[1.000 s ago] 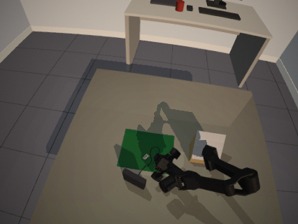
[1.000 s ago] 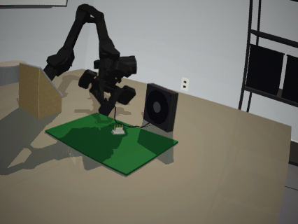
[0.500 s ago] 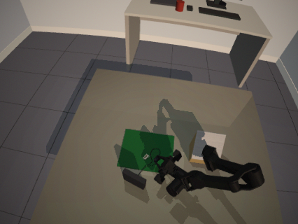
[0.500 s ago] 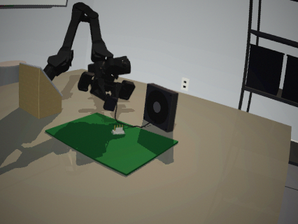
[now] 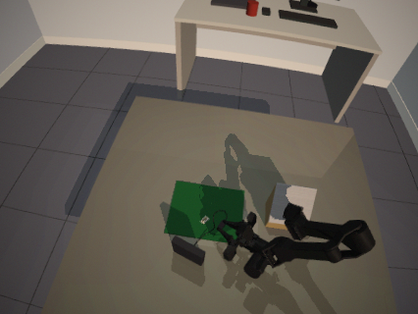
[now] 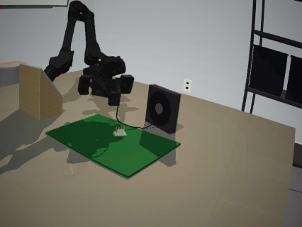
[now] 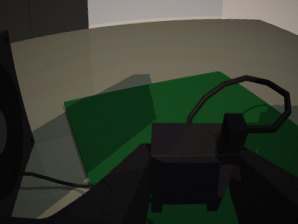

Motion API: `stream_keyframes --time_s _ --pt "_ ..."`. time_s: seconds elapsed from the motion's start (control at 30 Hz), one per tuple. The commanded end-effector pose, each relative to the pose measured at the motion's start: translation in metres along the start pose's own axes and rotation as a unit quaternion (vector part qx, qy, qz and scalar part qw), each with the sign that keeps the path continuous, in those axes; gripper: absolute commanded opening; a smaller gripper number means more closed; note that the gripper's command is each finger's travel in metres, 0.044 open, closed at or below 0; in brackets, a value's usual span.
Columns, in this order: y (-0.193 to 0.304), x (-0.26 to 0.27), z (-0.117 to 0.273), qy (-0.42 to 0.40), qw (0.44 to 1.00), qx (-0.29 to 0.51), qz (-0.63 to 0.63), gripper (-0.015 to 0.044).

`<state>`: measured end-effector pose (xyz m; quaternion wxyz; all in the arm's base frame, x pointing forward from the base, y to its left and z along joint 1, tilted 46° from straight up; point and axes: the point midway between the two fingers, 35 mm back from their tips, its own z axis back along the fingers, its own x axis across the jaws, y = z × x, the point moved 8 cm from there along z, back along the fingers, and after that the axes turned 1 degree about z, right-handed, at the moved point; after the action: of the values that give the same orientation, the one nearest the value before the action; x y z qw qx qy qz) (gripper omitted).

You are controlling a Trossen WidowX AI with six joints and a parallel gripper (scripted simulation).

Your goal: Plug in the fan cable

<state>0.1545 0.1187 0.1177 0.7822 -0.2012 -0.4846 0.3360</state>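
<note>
My gripper (image 5: 223, 227) (image 6: 114, 99) is shut on the black plug (image 7: 185, 177) and holds it in the air, above and beside the board's edge, clear of the header. The green board (image 5: 185, 196) (image 6: 122, 161) (image 7: 185, 95) lies flat. The white four-pin header (image 5: 204, 220) (image 6: 120, 133) stands on it with its pins bare; the wrist view does not show it. The thin black cable (image 6: 117, 113) (image 7: 288, 95) loops from the plug to the fan. The black fan (image 5: 188, 250) (image 6: 164, 108) (image 7: 11, 120) stands upright beside the board. The plug's underside is hidden.
A wedge-shaped block (image 5: 302, 196) (image 6: 31, 92) stands on the table (image 5: 162, 128) (image 6: 220, 177) beside the board, near the arm. The fan is an upright obstacle by the board's edge. The cable hangs between gripper and fan. A desk and a shelf are in the background.
</note>
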Motion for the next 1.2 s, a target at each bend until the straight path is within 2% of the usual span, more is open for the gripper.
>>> stream_keyframes --time_s 0.0,1.17 --pt "0.0006 -0.0035 0.0027 -0.007 1.0 -0.013 -0.016 0.0" --pt "-0.0016 -0.0024 0.0006 -0.003 1.0 -0.008 -0.011 0.0"
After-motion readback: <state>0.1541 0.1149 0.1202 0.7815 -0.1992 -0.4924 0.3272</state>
